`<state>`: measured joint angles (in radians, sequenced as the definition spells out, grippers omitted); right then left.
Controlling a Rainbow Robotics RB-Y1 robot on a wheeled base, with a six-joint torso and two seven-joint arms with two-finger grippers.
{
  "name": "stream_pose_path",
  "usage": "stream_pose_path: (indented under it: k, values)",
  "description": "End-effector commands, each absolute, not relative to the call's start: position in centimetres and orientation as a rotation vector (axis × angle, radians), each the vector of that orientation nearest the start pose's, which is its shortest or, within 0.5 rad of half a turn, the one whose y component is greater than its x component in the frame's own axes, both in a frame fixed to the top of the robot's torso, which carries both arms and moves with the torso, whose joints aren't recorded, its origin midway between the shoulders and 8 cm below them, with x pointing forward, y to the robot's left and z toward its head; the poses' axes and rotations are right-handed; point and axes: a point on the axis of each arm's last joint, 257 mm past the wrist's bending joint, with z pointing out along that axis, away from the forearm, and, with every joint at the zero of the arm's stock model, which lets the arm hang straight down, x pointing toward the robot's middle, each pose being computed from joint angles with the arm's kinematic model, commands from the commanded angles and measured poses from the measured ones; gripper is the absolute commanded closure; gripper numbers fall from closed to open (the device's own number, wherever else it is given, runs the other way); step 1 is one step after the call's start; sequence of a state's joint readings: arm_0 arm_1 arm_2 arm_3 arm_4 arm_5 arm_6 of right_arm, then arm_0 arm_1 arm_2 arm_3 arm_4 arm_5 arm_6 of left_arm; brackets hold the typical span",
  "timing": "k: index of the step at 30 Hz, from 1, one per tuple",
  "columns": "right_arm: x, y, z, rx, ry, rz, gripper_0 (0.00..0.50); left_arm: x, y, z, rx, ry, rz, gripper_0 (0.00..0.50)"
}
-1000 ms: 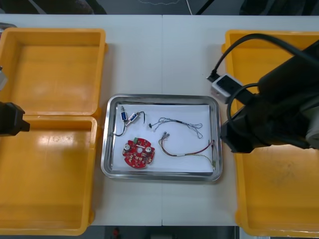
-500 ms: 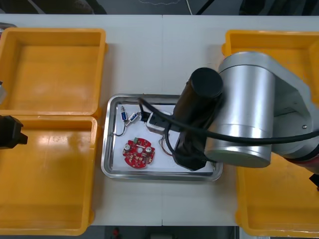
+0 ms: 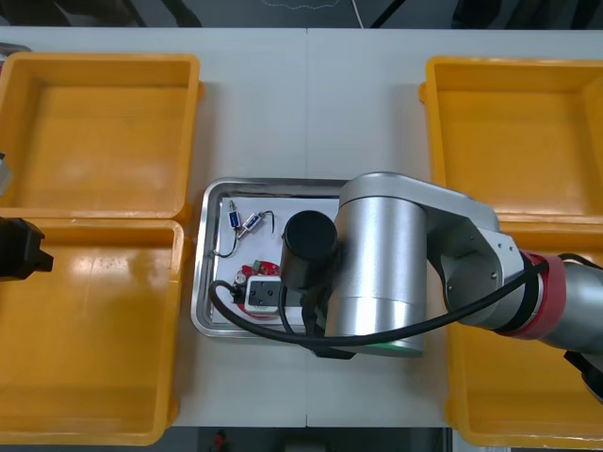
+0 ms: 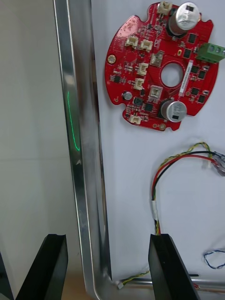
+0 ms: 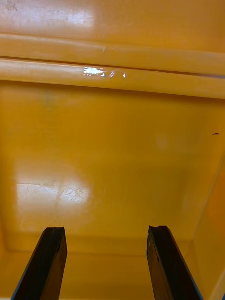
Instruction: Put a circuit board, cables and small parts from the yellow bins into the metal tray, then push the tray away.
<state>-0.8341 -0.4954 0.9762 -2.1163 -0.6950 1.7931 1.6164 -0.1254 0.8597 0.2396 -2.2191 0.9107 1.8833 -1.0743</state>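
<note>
The tray (image 3: 200, 282) is seen at the middle of the table (image 3: 311, 104), flanked by four bins (image 3: 94, 132). A narrow strip of table is left at each side rim, and a broad stretch lies beyond the far rim, between the two far bins. In the right wrist view one rim of the tray is shown running between the fingers of the right gripper (image 4: 107, 239) — one finger (image 4: 54, 267) is held over the table just outside the rim, the other (image 4: 164, 267) over the white inside. The fingers are spread wide and nothing is held between them. The board (image 4: 159, 70) lies flat in the tray ahead of the fingers, near that rim but apart from it, untouched by the gripper. The red and yellow cable (image 4: 176, 161) is curled between the board and the inner finger, and a loop of the blue and white cable (image 4: 213, 257) is seen just beside that finger. In the front view the right arm (image 3: 386, 264) is stretched across from the right over the tray's right half and near rim. Small metal parts (image 3: 240, 221) are seen near the tray's far left corner. The left arm (image 3: 19, 250) is parked at the left edge, and the left gripper (image 5: 105, 229) is held wide over the floor of a left bin — gripping nothing.
</note>
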Motion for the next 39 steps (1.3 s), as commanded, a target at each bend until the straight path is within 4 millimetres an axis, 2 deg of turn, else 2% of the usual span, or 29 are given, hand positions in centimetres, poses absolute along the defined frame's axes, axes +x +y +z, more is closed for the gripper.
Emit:
stream_pose_path:
  k: [1, 9, 20, 27, 36, 37, 38, 39]
  values:
    - [32.6, -0.1, -26.1, -2.005, 1.969, -0.265, 0.000, 35.7, 37.7, -16.2, -0.109, 2.699, 0.054, 0.000]
    - [32.3, 0.8, -28.8, -2.007, 1.957, -0.301, 0.000, 35.7, 37.7, -16.2, -0.109, 2.699, 0.054, 0.000]
    - [30.8, 0.4, -31.9, -2.011, 1.975, -0.310, 0.000, 35.7, 37.7, -16.2, -0.109, 2.699, 0.054, 0.000]
    - [31.2, 1.0, -33.0, -1.991, 1.969, -0.330, 0.000, 35.7, 37.7, -16.2, -0.109, 2.699, 0.054, 0.000]
    - [32.2, 1.8, -33.3, -1.960, 1.966, -0.350, 0.000, 35.7, 37.7, -16.2, -0.109, 2.699, 0.054, 0.000]
    - [32.2, 1.8, -33.3, -1.963, 1.962, -0.350, 0.030, 35.7, 37.7, -16.2, -0.109, 2.699, 0.054, 0.000]
    - [32.2, 1.8, -33.3, -1.960, 1.964, -0.349, 0.116, 35.7, 37.7, -16.2, -0.109, 2.699, 0.054, 0.000]
    - [32.2, 1.8, -33.3, -1.960, 1.964, -0.349, 0.167, 35.7, 37.7, -16.2, -0.109, 2.699, 0.054, 0.000]
